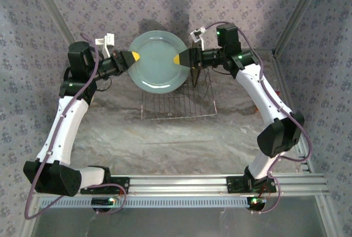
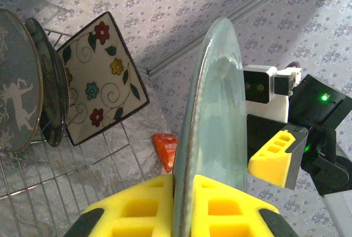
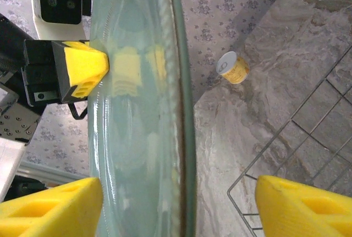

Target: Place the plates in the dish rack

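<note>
The dish rack (image 1: 179, 117) is seen on the table past the arm bases, and three of the four plates are already stood in it. In the left wrist view the greyish deer plate (image 2: 16, 88) and the dark-rimmed plate (image 2: 55, 94) are set upright close together, and the square flowered plate (image 2: 102, 77) is leaned tilted just beside them. Further back, the last one, the pale grey-blue plate (image 1: 157, 61), is held in the air over the far end of the rack, between the two arms. Its rim is clamped on the left side by the left gripper (image 1: 133, 56), whose yellow pads are pressed to both faces. On the opposite side, the rim is straddled by the right gripper (image 1: 177, 59), whose jaws are parted, with one finger well off the plate. The task is judged nearly finished: this plate has yet to be lowered between free tines and released.
</note>
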Available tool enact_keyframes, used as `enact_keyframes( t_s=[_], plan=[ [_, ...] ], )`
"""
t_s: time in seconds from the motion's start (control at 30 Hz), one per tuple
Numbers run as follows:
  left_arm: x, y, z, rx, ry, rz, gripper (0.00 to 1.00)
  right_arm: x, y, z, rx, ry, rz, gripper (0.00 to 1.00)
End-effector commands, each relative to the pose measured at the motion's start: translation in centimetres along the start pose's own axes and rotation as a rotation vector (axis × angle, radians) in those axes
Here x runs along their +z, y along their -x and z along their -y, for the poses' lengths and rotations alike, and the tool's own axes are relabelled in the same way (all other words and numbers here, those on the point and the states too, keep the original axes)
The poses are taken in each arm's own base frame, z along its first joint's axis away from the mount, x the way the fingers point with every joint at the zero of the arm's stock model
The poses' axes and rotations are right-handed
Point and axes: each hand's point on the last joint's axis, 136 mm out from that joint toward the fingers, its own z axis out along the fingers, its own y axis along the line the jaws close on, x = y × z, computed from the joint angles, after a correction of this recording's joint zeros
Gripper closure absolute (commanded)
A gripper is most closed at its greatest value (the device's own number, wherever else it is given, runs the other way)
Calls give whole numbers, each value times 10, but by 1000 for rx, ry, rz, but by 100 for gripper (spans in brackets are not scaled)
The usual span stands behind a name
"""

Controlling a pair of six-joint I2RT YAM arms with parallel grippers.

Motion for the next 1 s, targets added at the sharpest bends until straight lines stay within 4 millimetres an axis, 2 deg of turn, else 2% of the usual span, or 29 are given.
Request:
enact_keyframes(
  t_s=[0.0, 0.33, 0.8, 0.93, 0.97],
  plan=[
    [-12, 16, 40, 100, -117, 61, 100, 0, 15, -12, -55, 10, 39, 32],
    [-10, 16, 31, 75, -99, 71, 100, 4, 19, -13, -54, 22, 58, 58],
    [-8, 20, 29, 62, -96, 89, 100, 4, 17, -20, -62, 55, 50, 85],
    [-8, 20, 28, 64, -88, 90, 100, 2, 17, -20, -63, 55, 52, 99],
    [-8, 20, 27, 63, -87, 91, 100, 2, 17, -20, -62, 53, 52, 100]
  ],
)
